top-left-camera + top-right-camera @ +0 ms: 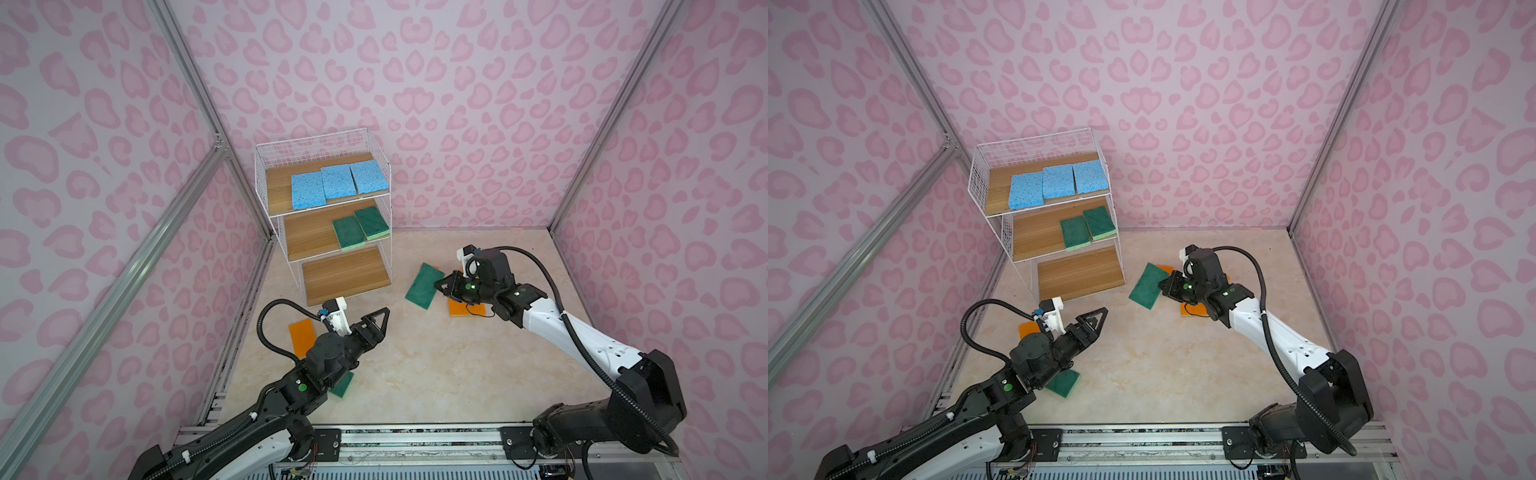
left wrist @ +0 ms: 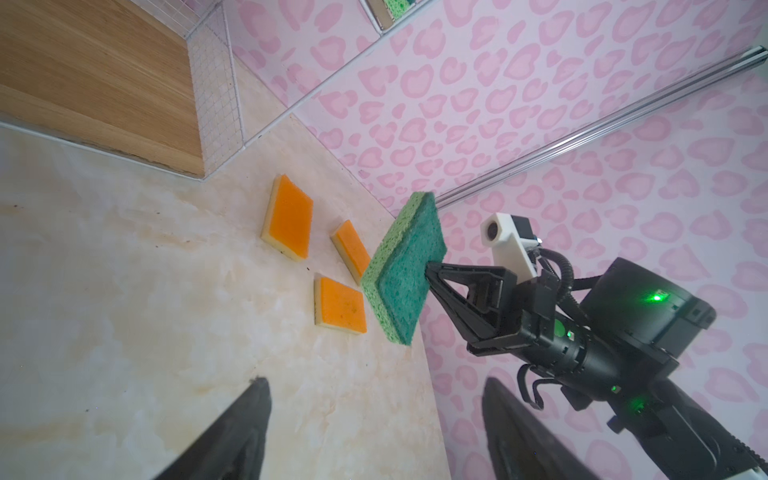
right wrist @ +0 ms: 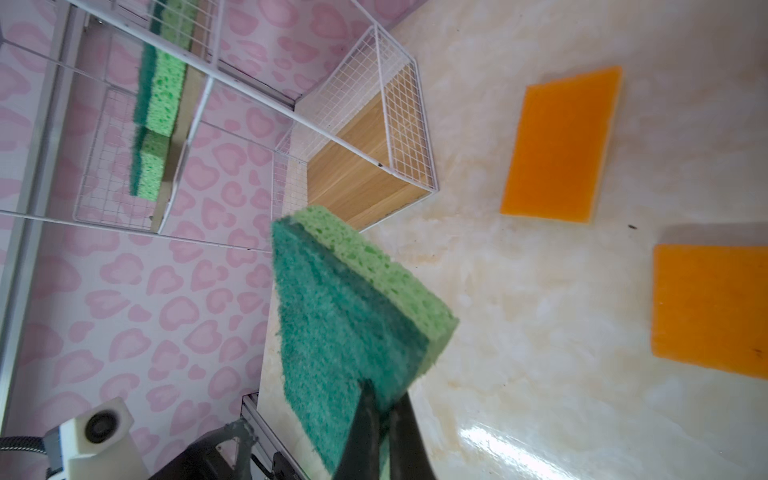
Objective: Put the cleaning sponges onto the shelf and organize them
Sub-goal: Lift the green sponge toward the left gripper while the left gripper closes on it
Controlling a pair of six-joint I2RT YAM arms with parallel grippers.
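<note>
Now, near the shelf [image 1: 345, 274], the right pincer [image 1: 437, 286] pinches a green sponge [image 1: 423, 286] by its edge; this shallow grip risks slipping. The left pincer [image 2: 374, 388] is spread.

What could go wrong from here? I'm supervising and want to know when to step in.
1. The right end effector pinches the raised green sponge by one edge only; it may sag or slip out.
2. A shelved green sponge sits at the front edge of the middle board; a push from the incoming one could knock it off.
3. The open left end effector hovers near the shelf, possibly crowding the approach.
</note>
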